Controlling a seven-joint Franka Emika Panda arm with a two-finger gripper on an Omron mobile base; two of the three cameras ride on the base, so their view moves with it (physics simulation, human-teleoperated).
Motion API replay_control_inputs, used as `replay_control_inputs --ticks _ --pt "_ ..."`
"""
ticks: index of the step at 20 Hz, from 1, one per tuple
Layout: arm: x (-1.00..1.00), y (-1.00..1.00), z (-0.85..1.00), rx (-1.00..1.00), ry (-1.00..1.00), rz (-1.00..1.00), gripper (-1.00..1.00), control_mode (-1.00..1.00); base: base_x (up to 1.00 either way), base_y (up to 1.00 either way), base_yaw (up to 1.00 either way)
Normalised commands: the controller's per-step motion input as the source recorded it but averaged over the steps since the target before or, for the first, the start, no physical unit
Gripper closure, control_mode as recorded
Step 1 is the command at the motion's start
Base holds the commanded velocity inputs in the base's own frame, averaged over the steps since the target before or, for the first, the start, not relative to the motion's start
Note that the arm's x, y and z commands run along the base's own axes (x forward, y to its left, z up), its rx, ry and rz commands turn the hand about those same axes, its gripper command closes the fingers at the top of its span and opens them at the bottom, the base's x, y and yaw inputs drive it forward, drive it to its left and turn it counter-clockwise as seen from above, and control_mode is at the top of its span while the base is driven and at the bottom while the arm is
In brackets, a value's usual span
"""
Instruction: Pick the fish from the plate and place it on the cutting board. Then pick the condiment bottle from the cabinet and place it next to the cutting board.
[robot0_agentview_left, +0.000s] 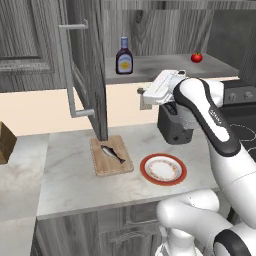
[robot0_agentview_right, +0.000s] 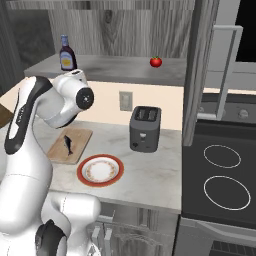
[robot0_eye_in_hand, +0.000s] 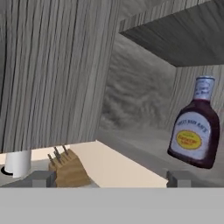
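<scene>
Counter (robot0_agentview_left: 75, 170) with fish (robot0_agentview_left: 113, 153) on cutting board (robot0_agentview_left: 111, 156), gripper (robot0_eye_in_hand: 111, 178) apparently empty.

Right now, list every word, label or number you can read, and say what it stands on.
Condiment bottle, pale front label: "SWEET BABY RAY'S" above a yellow oval, the print in the oval too blurred to read.
Condiment bottle, neck band: marks too blurred to read.
Nothing else in the scene carries readable text.

Fish (robot0_agentview_left: 113, 153) flat on cutting board (robot0_agentview_left: 111, 155); condiment bottle (robot0_agentview_left: 124, 56) upright on cabinet (robot0_agentview_left: 165, 66) shelf.
</scene>
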Motion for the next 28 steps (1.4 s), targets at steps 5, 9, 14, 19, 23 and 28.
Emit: replay_control_inputs --ticks 5,9,14,19,23,28 --pt "0.00 0.00 0.33 0.06 0.00 0.00 -1.00 -1.00 0.00 0.00 0.00" --pt "0.00 0.00 0.29 0.05 0.00 0.00 -1.00 -1.00 0.00 0.00 0.00" --pt "0.00 0.00 0.24 0.04 0.00 0.00 -1.00 -1.00 0.00 0.00 0.00" --pt "0.00 0.00 0.18 0.01 0.00 0.00 -1.00 -1.00 0.00 0.00 0.00" --pt "0.05 0.00 0.12 0.00 0.00 0.00 -1.00 -1.00 0.00 0.00 0.00" --pt "0.12 0.00 0.09 0.00 0.00 0.00 -1.00 -1.00 0.00 0.00 0.00"
